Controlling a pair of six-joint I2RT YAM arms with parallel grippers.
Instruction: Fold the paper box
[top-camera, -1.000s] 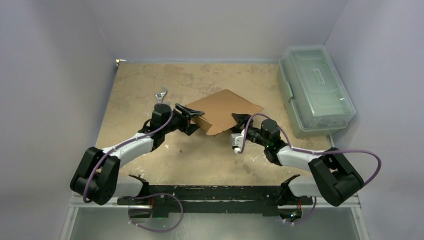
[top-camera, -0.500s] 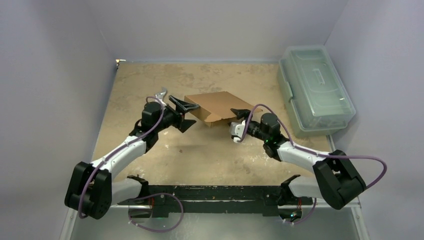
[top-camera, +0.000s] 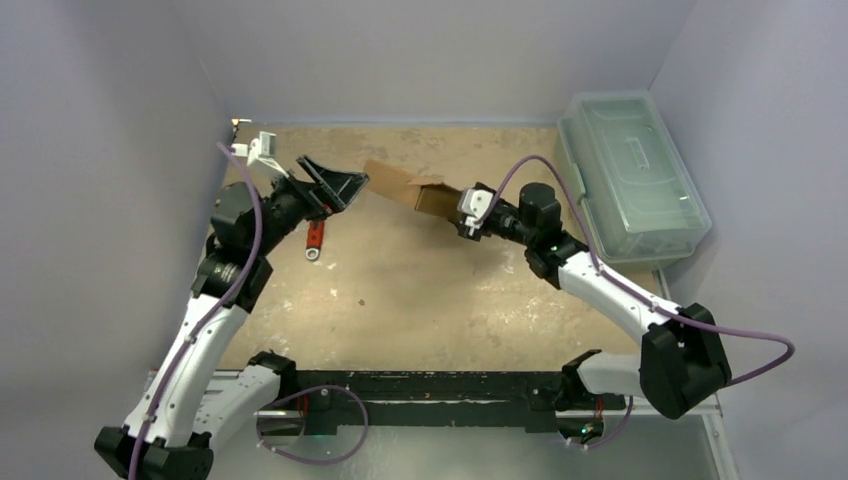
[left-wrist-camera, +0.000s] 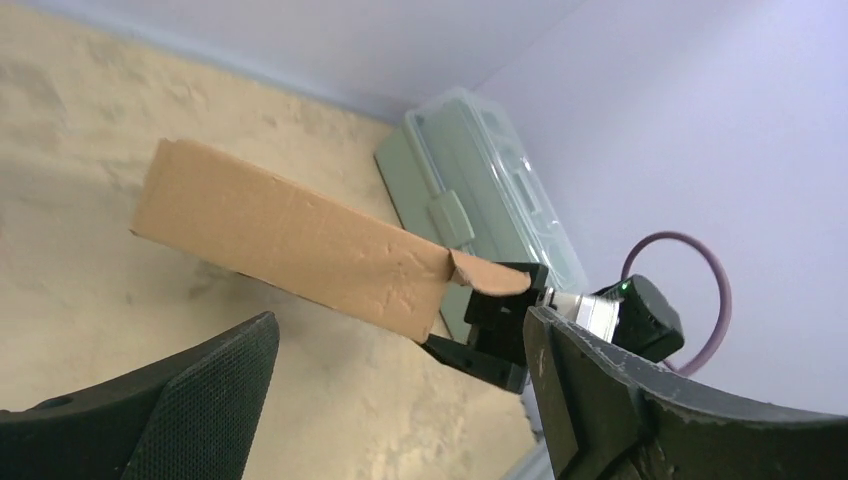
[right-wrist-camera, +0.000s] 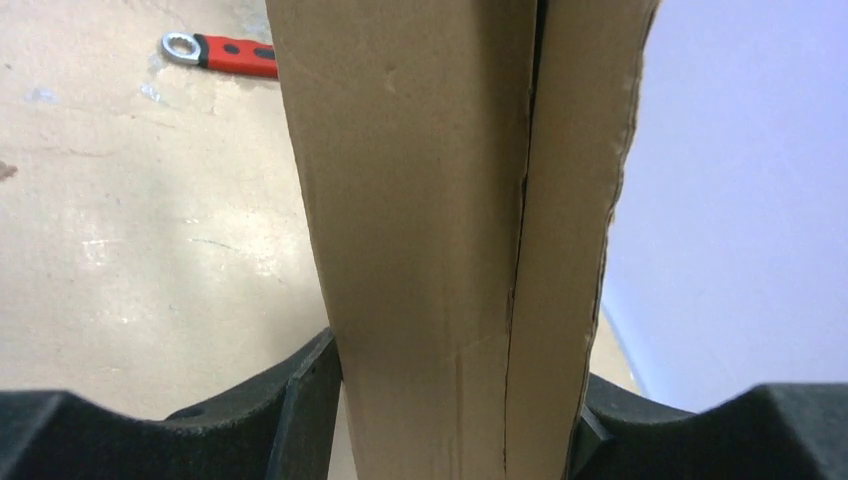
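Found paper box lifted off the table, up in the air over its far half, between the two arms. Noted it has depth, a side wall between the broad faces, nearly edge-on from above, long axis running left to right.

Logged right gripper pinching the box's right end, with one finger on each broad face and cardboard pressed between. Saw a seam between the panels in the right wrist view. Saw a small bent tab at the gripped corner in the left wrist view.

Logged left gripper spread wide on a raised arm, tips pointing at the box's left end, nothing between the fingers. From above, looks as if the upper tip meets the cardboard edge. From the left wrist, shows a gap, so probably not touching.

Noted red-handled wrench lying flat on the table below the left gripper, well apart from the box. Noted pale-green plastic bin, lid on, at the table's right edge beyond the right arm.
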